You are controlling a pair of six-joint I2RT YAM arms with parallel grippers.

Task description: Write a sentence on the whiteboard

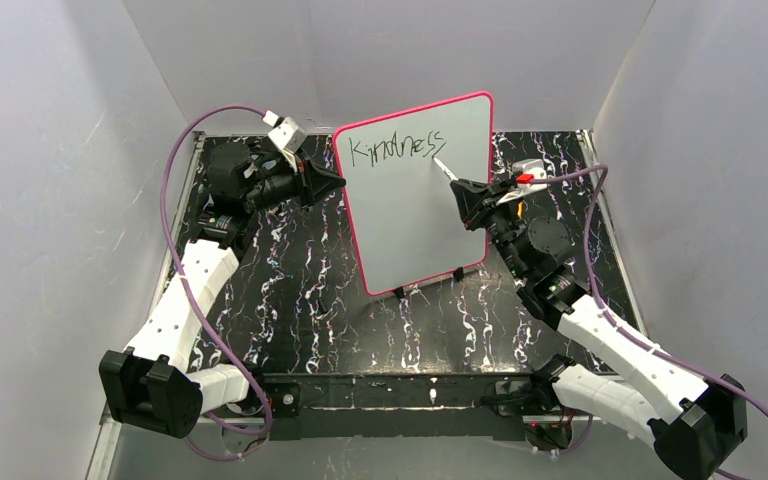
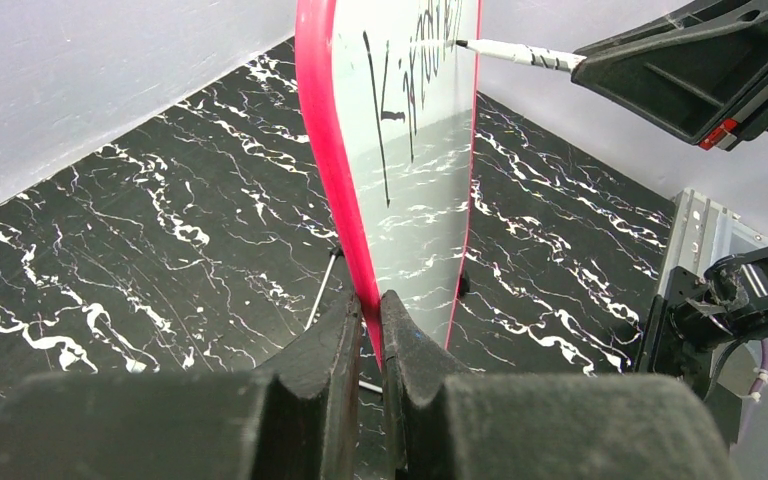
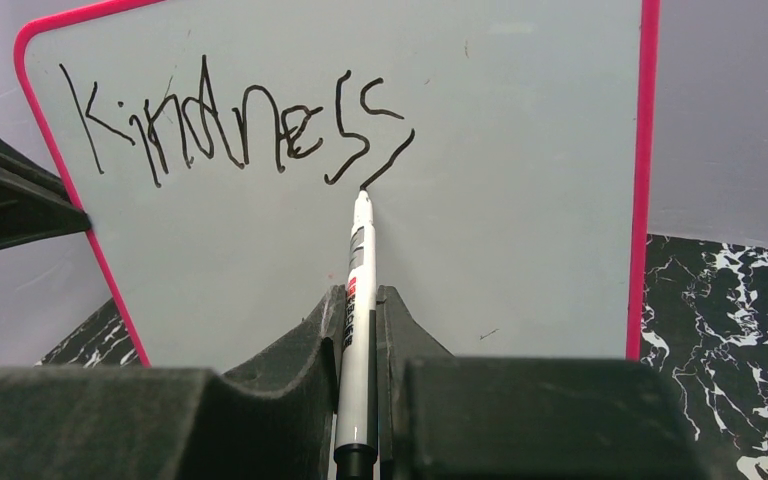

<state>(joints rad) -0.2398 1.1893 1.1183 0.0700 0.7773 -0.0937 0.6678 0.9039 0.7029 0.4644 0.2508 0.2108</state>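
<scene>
Whiteboard (image 1: pixel 420 220) stands upright on small black feet (image 1: pixel 399 292) near the middle of the black marbled table (image 1: pixel 300 290), a little toward the far side, between the two arms. At its left edge the left gripper (image 2: pixel 372 305) is clenched on the pink-red frame (image 2: pixel 325 150), with one finger on each face of the board. From the right, the right gripper (image 3: pixel 360 295) grasps a white marker (image 3: pixel 362 260) by its barrel, jaws closed tight around it, with the marker pointing up and left at the writing face. Its dark tip touches the board at the lower end of a short slanted stroke, the lower part of the last letter. The sentence (image 3: pixel 240 130) runs along the top of the board in thin dark handwriting and reads only "Kindness", the letters uneven and leaning.
</scene>
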